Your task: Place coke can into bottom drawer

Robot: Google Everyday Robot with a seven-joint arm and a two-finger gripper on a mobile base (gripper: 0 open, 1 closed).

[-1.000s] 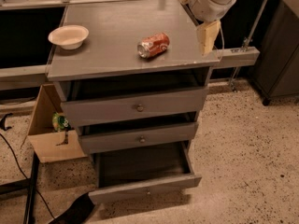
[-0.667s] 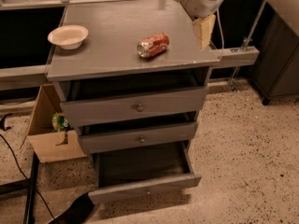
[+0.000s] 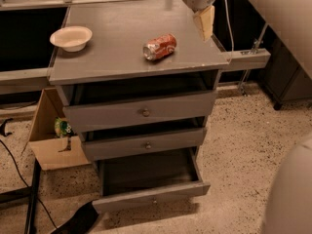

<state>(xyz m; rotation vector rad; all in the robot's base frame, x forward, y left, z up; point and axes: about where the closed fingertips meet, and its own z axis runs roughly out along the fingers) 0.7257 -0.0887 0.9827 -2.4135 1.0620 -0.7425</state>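
Note:
The red-orange coke can (image 3: 159,47) lies on its side on the grey cabinet top (image 3: 122,57), right of centre. The bottom drawer (image 3: 151,198) is pulled out, showing its dark interior and a small round knob on its narrow front. My gripper (image 3: 204,22) hangs from the arm at the top, over the cabinet top's right part, up and to the right of the can and apart from it. One pale finger (image 3: 204,21) points down.
A white bowl (image 3: 71,37) sits at the cabinet top's left. The two upper drawers (image 3: 141,112) are partly open. A cardboard box (image 3: 53,140) with a green item stands on the floor at the left. Cables and a dark stand lie at lower left.
The arm and gripper have moved up and to the left, toward the back of the cabinet top. The can, bowl and drawers have not moved.

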